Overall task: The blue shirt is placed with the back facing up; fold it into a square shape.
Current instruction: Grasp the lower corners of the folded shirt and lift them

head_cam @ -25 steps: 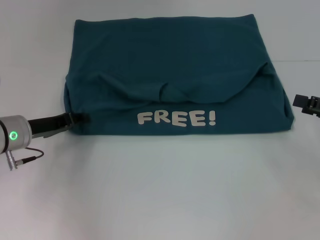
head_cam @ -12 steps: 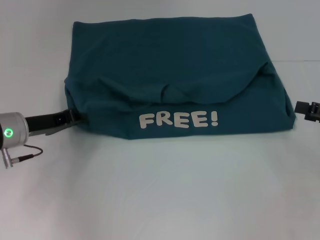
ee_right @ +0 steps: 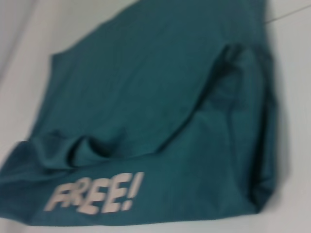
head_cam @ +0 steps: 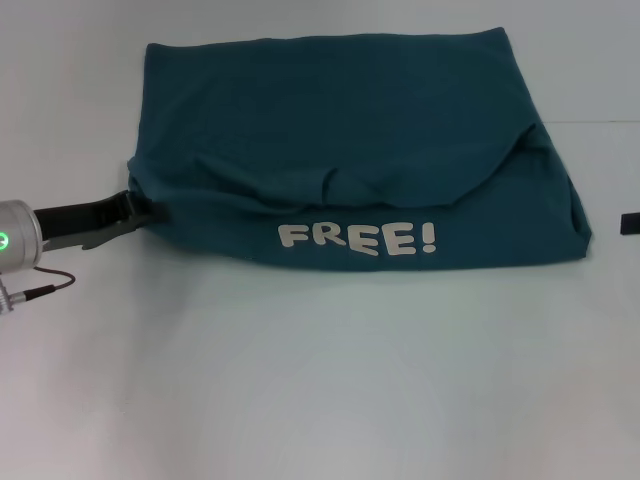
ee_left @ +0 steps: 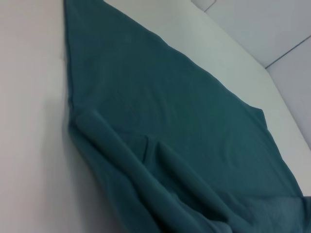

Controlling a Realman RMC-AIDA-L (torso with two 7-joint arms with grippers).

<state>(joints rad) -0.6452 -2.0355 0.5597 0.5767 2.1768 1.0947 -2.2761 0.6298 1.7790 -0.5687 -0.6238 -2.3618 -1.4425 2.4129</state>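
The blue shirt [head_cam: 340, 120] lies folded on the white table, and its near strip is turned over so the white "FREE!" lettering [head_cam: 356, 239] faces up. The turned-over strip is rumpled along its upper edge. My left gripper [head_cam: 145, 210] sits at the shirt's near left corner, touching the cloth edge. Only a dark sliver of my right gripper [head_cam: 631, 223] shows at the right border, clear of the shirt's right edge. The left wrist view holds the shirt [ee_left: 184, 136] and its wrinkled fold. In the right wrist view the shirt [ee_right: 160, 97] and its lettering [ee_right: 92, 194] are visible.
The white table [head_cam: 320, 380] stretches bare in front of the shirt and to both sides. A thin cable [head_cam: 40, 290] hangs from my left wrist near the left border. A seam line in the table runs off behind the shirt's right side.
My left gripper has closed on and slightly lifted the shirt's corner. My right gripper has slid right, almost out of the head view. The rest of the shirt has barely shifted.
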